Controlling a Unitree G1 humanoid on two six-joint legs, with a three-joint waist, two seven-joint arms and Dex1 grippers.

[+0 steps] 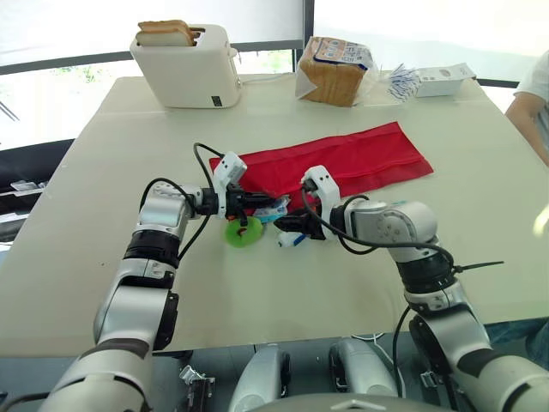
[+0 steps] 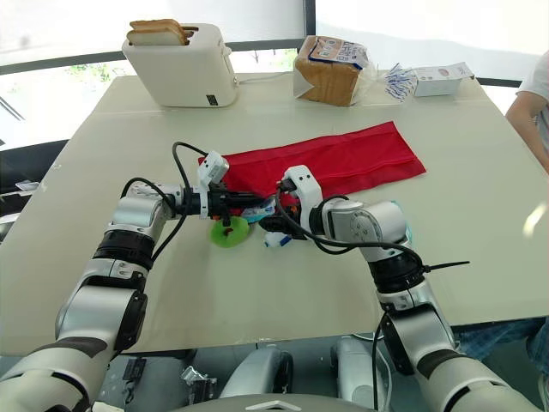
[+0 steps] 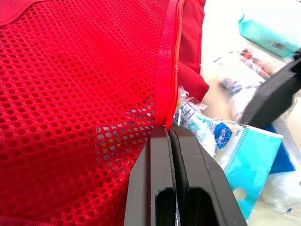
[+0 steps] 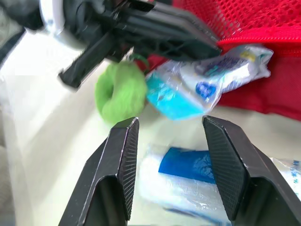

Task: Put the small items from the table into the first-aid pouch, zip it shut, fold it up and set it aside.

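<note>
- Cream table (image 1: 86,257) under a bright window; both forearms reach inward and meet at the near left end of the red first-aid pouch (image 1: 360,159), which lies flat and unfolded.
- The left gripper (image 1: 257,203) is at that pouch end. The right gripper (image 1: 287,228) faces it from just beside, over a white-and-blue packet (image 1: 290,239). A fuzzy green ring (image 1: 243,233) lies just in front of the pouch.
- Beyond the pouch stand a toaster (image 1: 184,69) holding bread slices, a bagged loaf (image 1: 330,73) and a white box (image 1: 442,80). A person's arm (image 1: 525,116) is off to the pouch's right.
- Left wrist view: smooth black fingers (image 3: 160,160) are clenched together, nipping the pouch's mesh pocket at its zip seam. A crinkly teal sachet (image 3: 221,141) touches the pouch edge.
- Right wrist view: the ribbed fingers are spread apart, holding nothing, above the white-and-blue packet.
</note>
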